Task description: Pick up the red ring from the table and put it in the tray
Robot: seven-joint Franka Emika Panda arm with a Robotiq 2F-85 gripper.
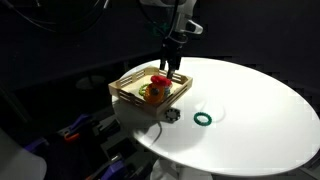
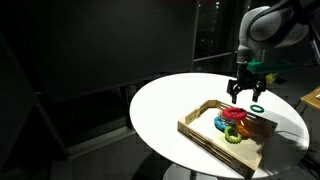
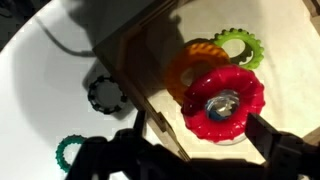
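The red ring (image 3: 225, 100) lies on top of other rings in the tan wooden tray (image 3: 150, 45), partly over an orange ring (image 3: 183, 62). It also shows in both exterior views (image 1: 160, 78) (image 2: 236, 116) inside the tray (image 1: 135, 92) (image 2: 205, 135). My gripper (image 3: 205, 148) hangs just above the tray over the red ring, with its dark fingers spread wide on either side and nothing between them. In the exterior views the gripper (image 1: 172, 64) (image 2: 243, 96) points straight down over the tray. The white round table (image 1: 255, 110) (image 2: 165, 105) carries the tray.
A lime green ring (image 3: 238, 45) also lies in the tray. On the table beside the tray lie a small black beaded ring (image 3: 105, 93) (image 1: 172, 115) and a dark green ring (image 3: 68, 152) (image 1: 203, 119). The surroundings are dark.
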